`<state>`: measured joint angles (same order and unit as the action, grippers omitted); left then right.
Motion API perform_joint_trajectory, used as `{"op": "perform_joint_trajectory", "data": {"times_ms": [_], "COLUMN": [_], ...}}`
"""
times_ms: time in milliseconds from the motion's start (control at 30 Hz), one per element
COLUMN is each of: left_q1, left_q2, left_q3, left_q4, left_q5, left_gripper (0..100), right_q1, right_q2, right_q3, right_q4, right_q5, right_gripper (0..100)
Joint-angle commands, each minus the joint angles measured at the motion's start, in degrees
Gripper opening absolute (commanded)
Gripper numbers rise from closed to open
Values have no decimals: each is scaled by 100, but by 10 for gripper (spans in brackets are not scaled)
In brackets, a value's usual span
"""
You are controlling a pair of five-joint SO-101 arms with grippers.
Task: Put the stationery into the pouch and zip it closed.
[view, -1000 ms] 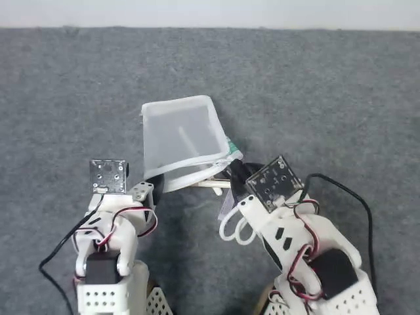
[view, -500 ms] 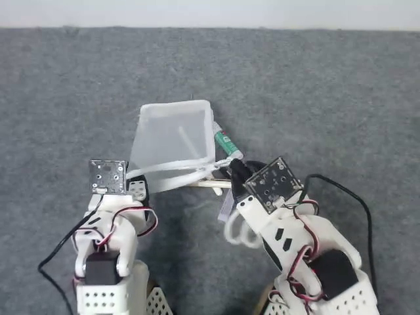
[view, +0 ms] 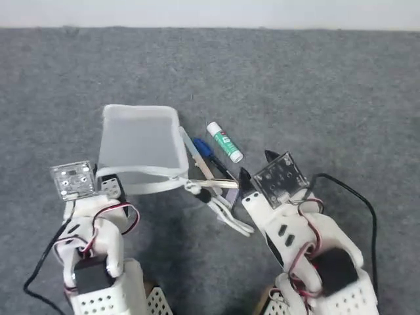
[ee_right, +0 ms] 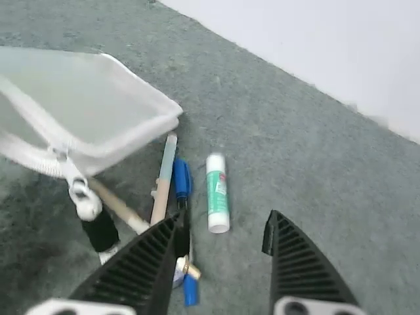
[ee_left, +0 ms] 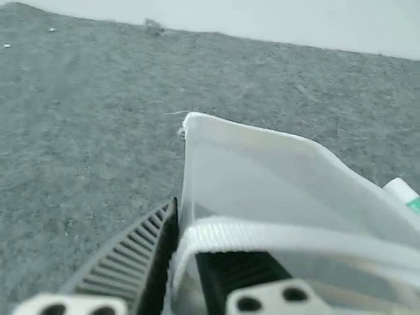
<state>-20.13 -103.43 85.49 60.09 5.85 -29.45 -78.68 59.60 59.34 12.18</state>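
Note:
The white mesh pouch (view: 139,141) lies left of centre, mouth toward the arms. My left gripper (view: 115,182) is shut on its zipper rim; the left wrist view has the white rim band (ee_left: 262,237) pinched between the black fingers (ee_left: 147,259). Beside the pouch lie a glue stick (view: 224,142), a blue pen (view: 203,148), a pale stick (view: 195,156) and the zip's white pull cord. My right gripper (view: 256,164) stands open just right of them, holding nothing. From the right wrist, the glue stick (ee_right: 216,192) and blue pen (ee_right: 182,178) lie ahead of the open gripper (ee_right: 226,239), the pouch (ee_right: 85,105) off to one side.
Grey carpet covers the table, with open room beyond the pouch and to the far right. A white wall edge (view: 210,13) runs along the back. A black cable (view: 357,197) loops by the right arm.
The left gripper has dragged the pouch to the left, uncovering the stationery. The right gripper has come off the pouch's corner, opened and drawn slightly right.

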Motion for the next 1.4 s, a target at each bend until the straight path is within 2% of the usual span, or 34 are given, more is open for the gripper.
{"op": "perform_joint_trajectory", "data": {"times_ms": [0, 167, 367, 933, 1367], "left_q1": [-70, -316, -334, -334, -334], "left_q2": [-105, -105, -105, -105, -105], "left_q3": [-391, -391, -391, -391, -391], "left_q4": [44, 44, 53, 53, 53], "left_q5": [141, 167, 158, 141, 141], "left_gripper": [9, 9, 9, 9, 9], "right_q1": [75, 75, 48, 40, 84], "right_q2": [971, 2167, 3679, 8136, 10237], "right_q3": [-211, -888, -1908, -5099, -6892], "right_q4": [-382, -426, -470, -488, -479], "right_q5": [97, 97, 316, 334, 334], "right_gripper": [173, 170, 173, 170, 169]}}
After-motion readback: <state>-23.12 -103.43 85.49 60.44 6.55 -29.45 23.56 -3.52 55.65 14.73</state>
